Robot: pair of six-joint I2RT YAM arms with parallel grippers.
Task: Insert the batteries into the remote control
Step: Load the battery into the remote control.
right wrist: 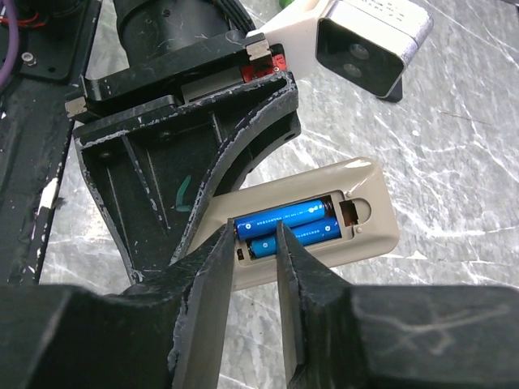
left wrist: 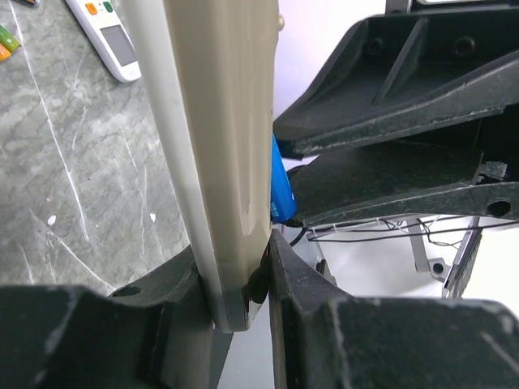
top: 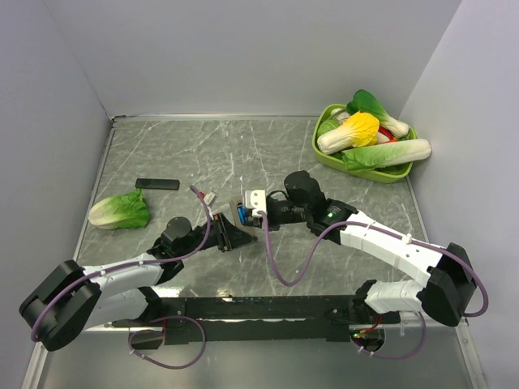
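two batteries (right wrist: 292, 228) lay side by side in the back recess of the remote control (right wrist: 371, 212), clamped at one end by the left gripper (left wrist: 235, 269), so the right gripper (right wrist: 254, 237), jaws slightly apart and empty just over them, should probably press each down gently and squarely to avoid twisting the remote.

Counter (top: 243, 154): dark grey-green stone-look slab, white veining and fine scratches, faint sheen. Thin metal trim (top: 219, 116) along its far edge. Enclosed on three sides by plain pale panels: back wall (top: 259, 49), left wall (top: 40, 121), right wall (top: 478, 97). Light even, shadows soft.
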